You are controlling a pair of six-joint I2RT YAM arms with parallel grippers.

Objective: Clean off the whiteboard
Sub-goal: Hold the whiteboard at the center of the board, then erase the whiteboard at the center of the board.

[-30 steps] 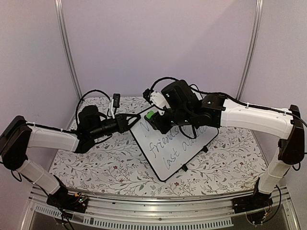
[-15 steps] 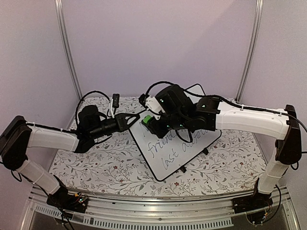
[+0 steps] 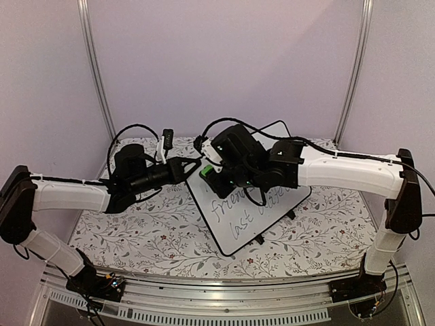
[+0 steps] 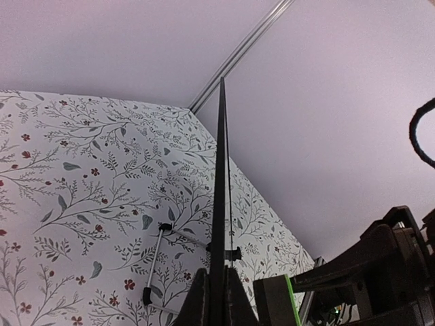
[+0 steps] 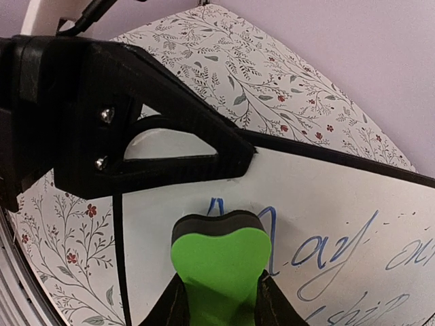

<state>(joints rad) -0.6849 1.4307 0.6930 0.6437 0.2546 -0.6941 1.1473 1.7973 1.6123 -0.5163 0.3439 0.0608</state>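
I see the table (image 3: 136, 238) under a white cloth printed with grey sprigs and small red flowers. Pale lilac walls (image 3: 224, 61) close it in behind and on both sides — plain, matte, softly and evenly lit. A silver left pole (image 3: 94, 68) and right pole (image 3: 355, 68) rise at the rear corners. A ribbed aluminium rail (image 3: 224, 299) runs along the near edge.

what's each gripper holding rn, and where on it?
Left gripper pinches the whiteboard by its rim, near the far-left corner. Right gripper grips the green eraser by its sides, front end sticking out.
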